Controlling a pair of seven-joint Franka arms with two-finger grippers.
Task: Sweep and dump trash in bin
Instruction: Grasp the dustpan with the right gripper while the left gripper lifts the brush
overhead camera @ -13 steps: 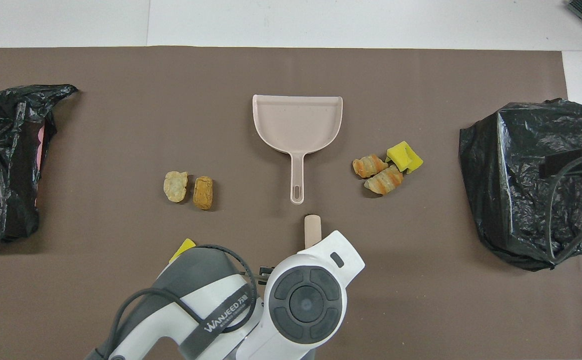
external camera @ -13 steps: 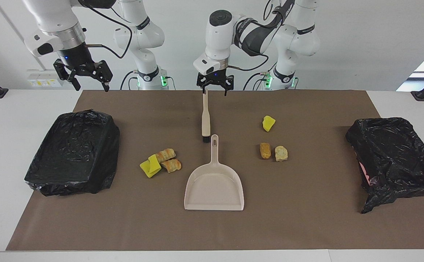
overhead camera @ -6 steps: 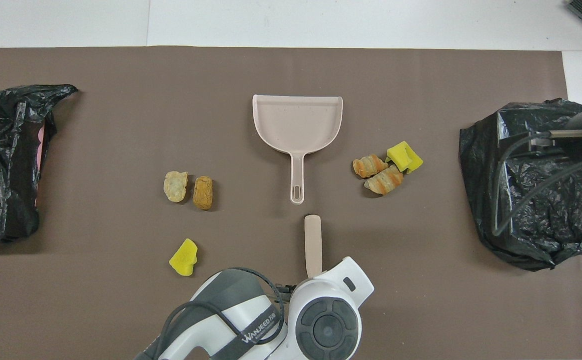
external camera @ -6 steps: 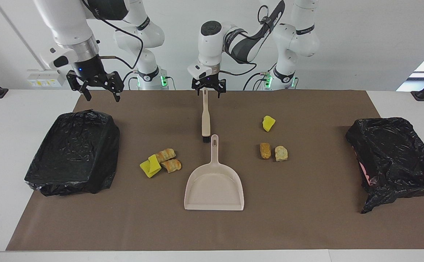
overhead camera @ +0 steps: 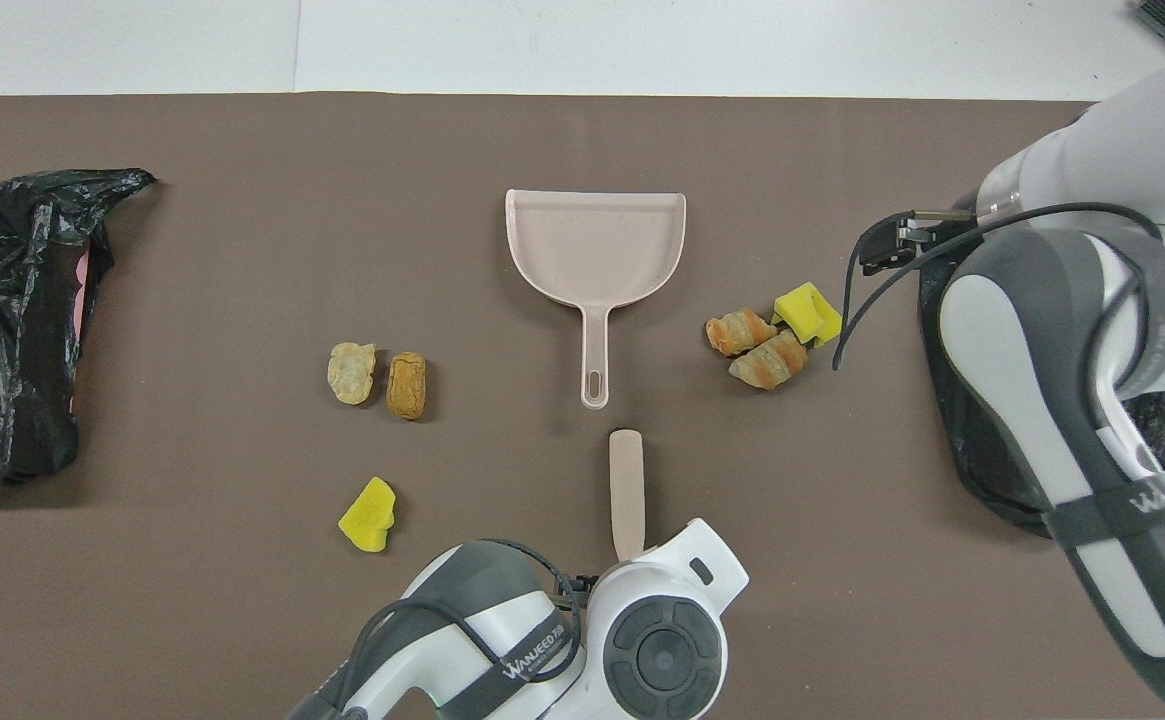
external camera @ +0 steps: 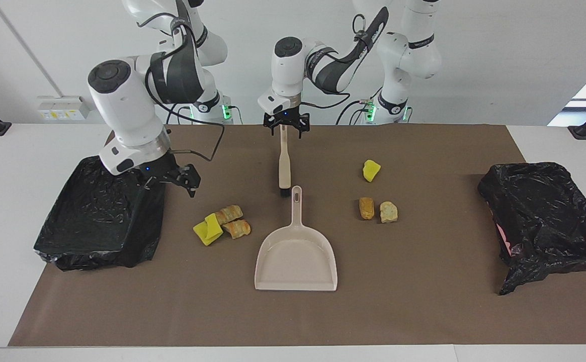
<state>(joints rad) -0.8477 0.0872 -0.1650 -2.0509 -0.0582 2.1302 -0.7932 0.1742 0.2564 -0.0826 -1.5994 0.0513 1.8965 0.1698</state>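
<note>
Both sets of jaws stand open and hold nothing. The left jaws (external camera: 286, 125) hang low over the handle end of the brush (external camera: 284, 163), one finger either side of the handle tip, though I can't tell whether they touch it. The brush lies flat on the brown mat (external camera: 423, 301), bristles pointing away from those jaws toward the dustpan (external camera: 296, 259), whose handle tip sits just past the bristles.

The right jaws (external camera: 179, 178) hover at the edge of a black-bagged bin (external camera: 96, 216) at the right arm's end of the worktop (external camera: 21, 151). Just out from those jaws, farther from the robots, is one cluster of trash: a yellow sponge (external camera: 207, 230) touching two bread rolls (external camera: 232, 221), all resting on the mat beside the dustpan's handle.

The rest of the trash lies toward the left arm's end, well apart from either jaws. A lone yellow scrap (external camera: 371, 170) sits level with the brush; farther out from it, an orange-brown chunk (external camera: 366, 207) and a pale chunk (external camera: 388, 211) lie side by side, nearly touching. From overhead the same three show clearly on bare mat.

A second bin (external camera: 544, 221), wrapped in crumpled black plastic with a little pink showing at its side, sits at the left arm's end of the worktop.
</note>
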